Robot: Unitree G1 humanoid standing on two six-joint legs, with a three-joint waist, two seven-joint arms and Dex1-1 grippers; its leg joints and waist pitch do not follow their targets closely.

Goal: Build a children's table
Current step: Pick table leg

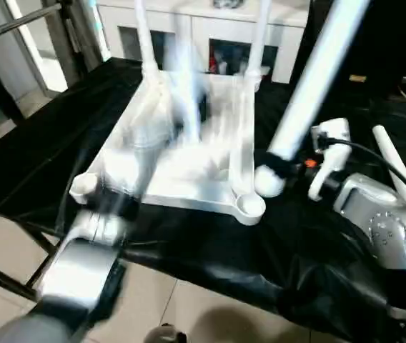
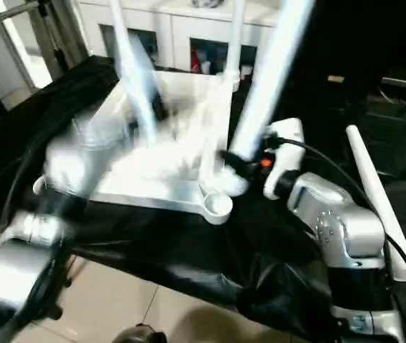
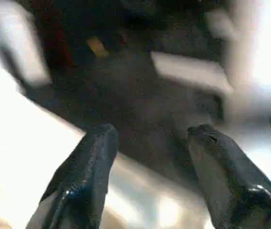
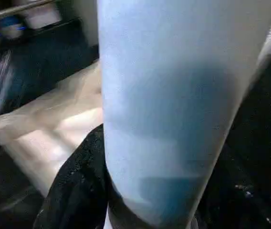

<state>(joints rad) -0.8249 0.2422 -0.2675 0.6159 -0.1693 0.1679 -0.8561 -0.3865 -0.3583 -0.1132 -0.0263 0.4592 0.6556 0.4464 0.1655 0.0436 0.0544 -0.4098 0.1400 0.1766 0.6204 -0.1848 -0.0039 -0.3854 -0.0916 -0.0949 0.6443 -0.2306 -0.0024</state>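
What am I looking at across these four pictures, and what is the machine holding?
A humanoid robot is assembling a children's table. Two pictures come from its head, looking down over its silver forearms; two come from cameras on its wrists. The white table top lies upside down on a black cloth, with two legs already standing in its far sockets. The right gripper holds another leg beside the empty near socket. The left gripper is open, holding nothing. A spare leg lies to the right.

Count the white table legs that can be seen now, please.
4. Two legs stand in the far corner sockets of the table top. The right gripper holds one. One lies on the black cloth, right. More may be hidden.
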